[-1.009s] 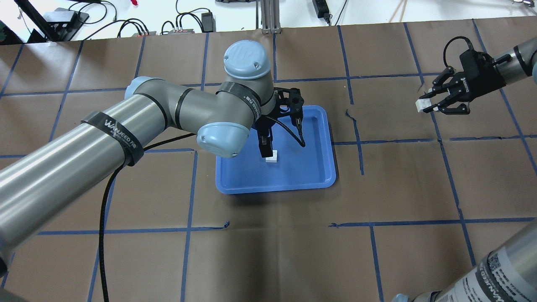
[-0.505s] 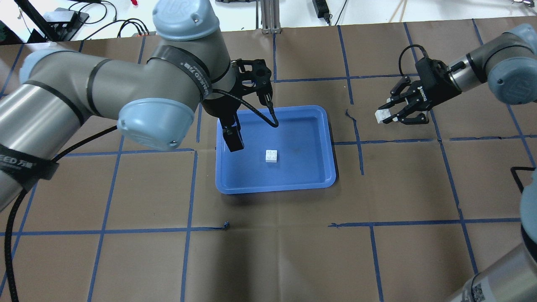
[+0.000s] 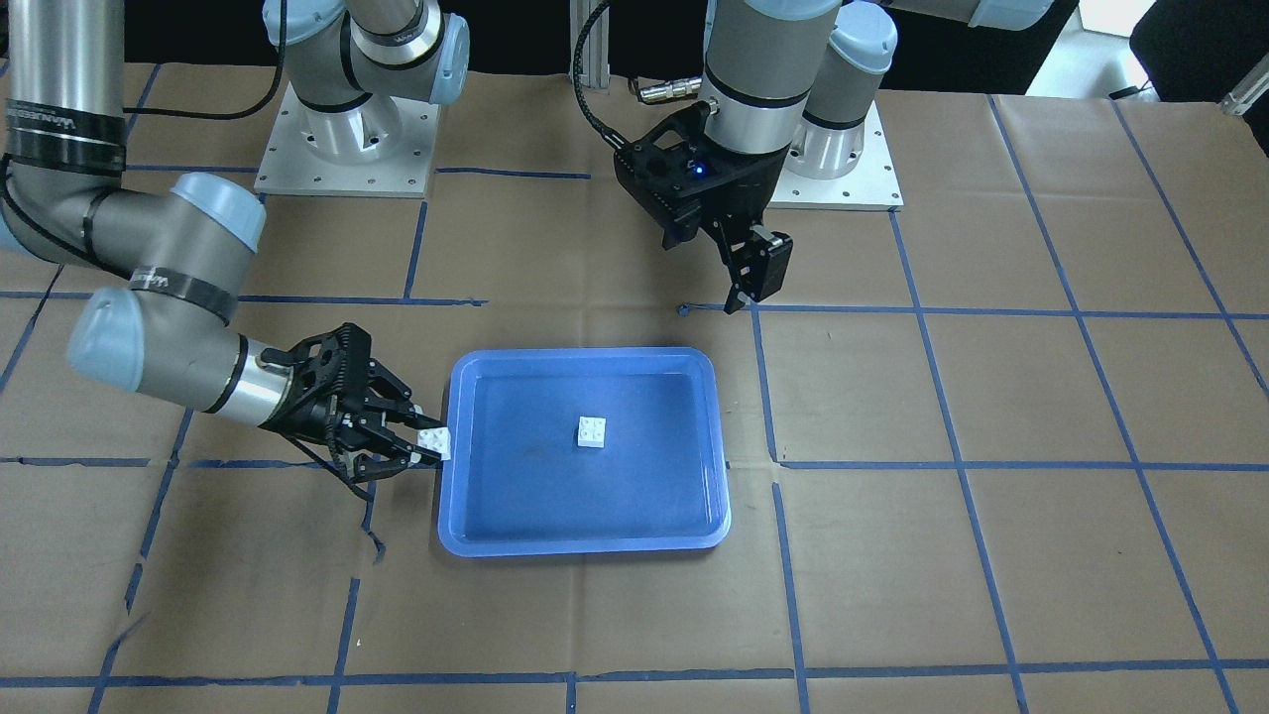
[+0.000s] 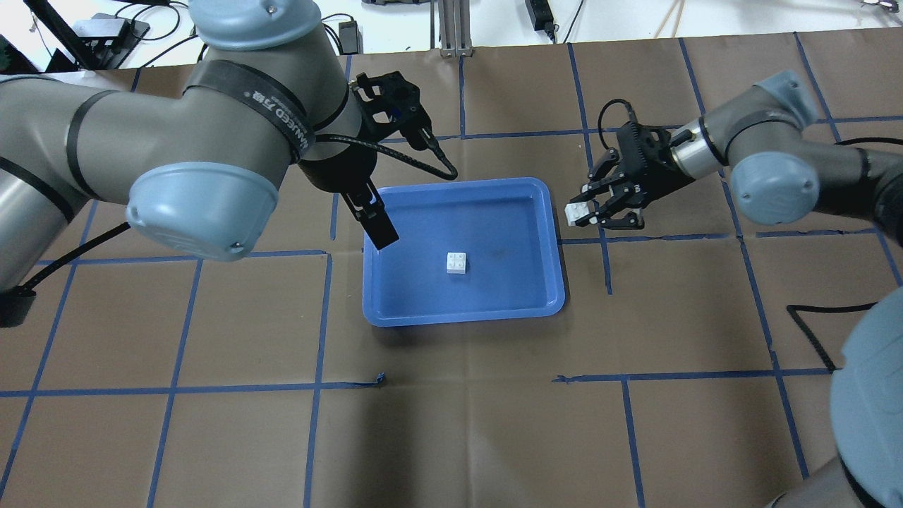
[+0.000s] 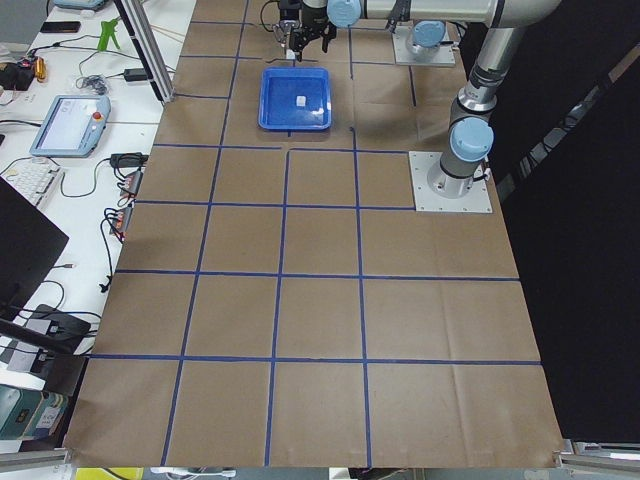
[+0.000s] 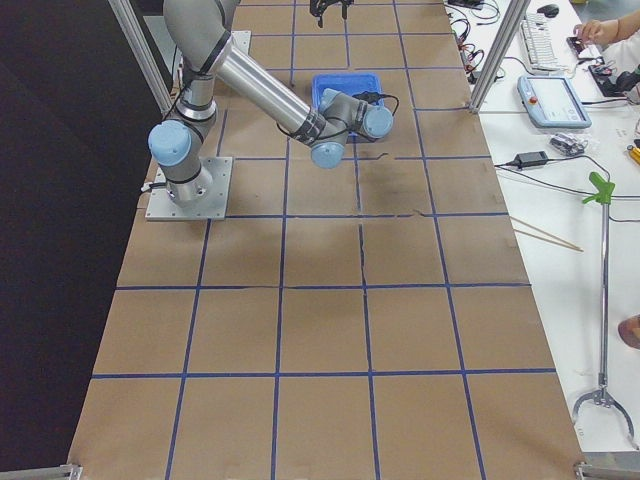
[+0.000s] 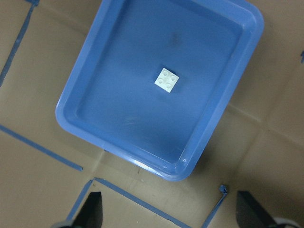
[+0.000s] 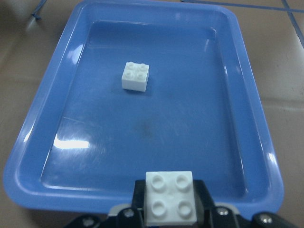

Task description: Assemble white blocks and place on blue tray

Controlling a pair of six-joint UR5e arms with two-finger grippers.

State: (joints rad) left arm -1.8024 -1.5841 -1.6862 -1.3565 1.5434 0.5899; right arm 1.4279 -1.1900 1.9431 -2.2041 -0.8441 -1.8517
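The blue tray (image 4: 508, 282) lies mid-table. One white block (image 4: 457, 262) sits studs up on its floor, also in the front view (image 3: 593, 432) and the left wrist view (image 7: 167, 79). My left gripper (image 4: 377, 227) is open and empty, raised over the tray's left rim, and its fingertips (image 7: 92, 209) stand wide apart. My right gripper (image 4: 582, 214) is shut on the second white block (image 8: 169, 197), studs up, just outside the tray's right rim (image 3: 448, 436).
Brown paper with blue tape lines (image 4: 600, 233) covers the table. A black cable (image 4: 811, 310) lies at the right. The arm bases (image 3: 833, 149) stand on plates at the robot's side. Desks with devices (image 5: 70, 120) line the table's far edge.
My left gripper has left the block in the tray and drawn up and away to the left. My right gripper has carried its block leftward to the tray's right rim.
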